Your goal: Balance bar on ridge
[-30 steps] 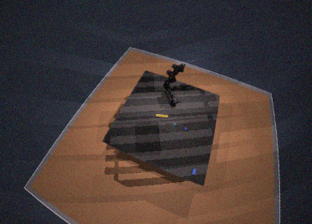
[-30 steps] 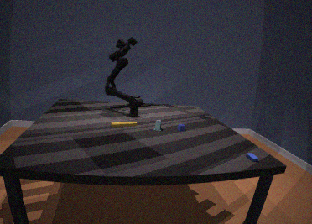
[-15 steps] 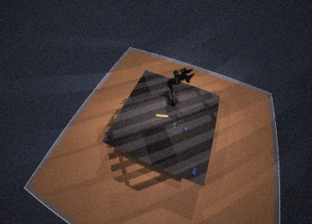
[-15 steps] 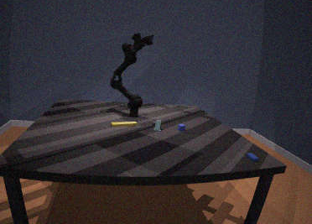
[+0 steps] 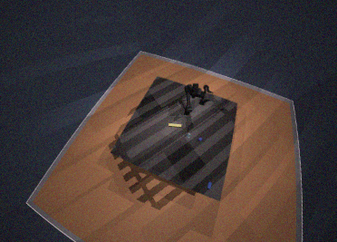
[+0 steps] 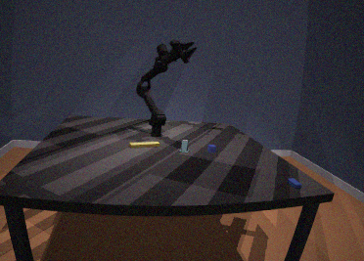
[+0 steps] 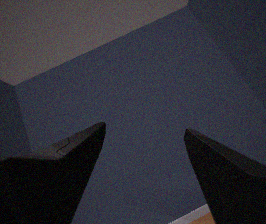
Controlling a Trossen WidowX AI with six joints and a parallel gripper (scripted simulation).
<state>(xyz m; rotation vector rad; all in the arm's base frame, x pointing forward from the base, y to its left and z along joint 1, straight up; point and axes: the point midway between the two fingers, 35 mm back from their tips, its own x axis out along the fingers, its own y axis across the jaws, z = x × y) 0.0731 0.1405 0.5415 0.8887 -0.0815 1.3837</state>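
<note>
The yellow bar (image 5: 175,125) (image 6: 144,145) lies flat on the dark striped table (image 5: 149,144) (image 6: 98,195). The small pale teal ridge (image 5: 188,136) (image 6: 184,146) stands upright on the table, to the right of the bar in the exterior view, with nothing on it. The bar and the ridge are apart. My gripper (image 6: 194,46) (image 7: 145,130) is open and empty, raised high above the table and away from both. The wrist view shows only walls, ceiling and a bit of floor between and around the fingers, with no bar or ridge.
A small blue cube (image 5: 200,139) (image 6: 211,148) sits on the table to the right of the ridge. A longer blue block (image 5: 209,185) (image 6: 295,183) lies near the table's front right corner. Dark shadow stripes cross the table top.
</note>
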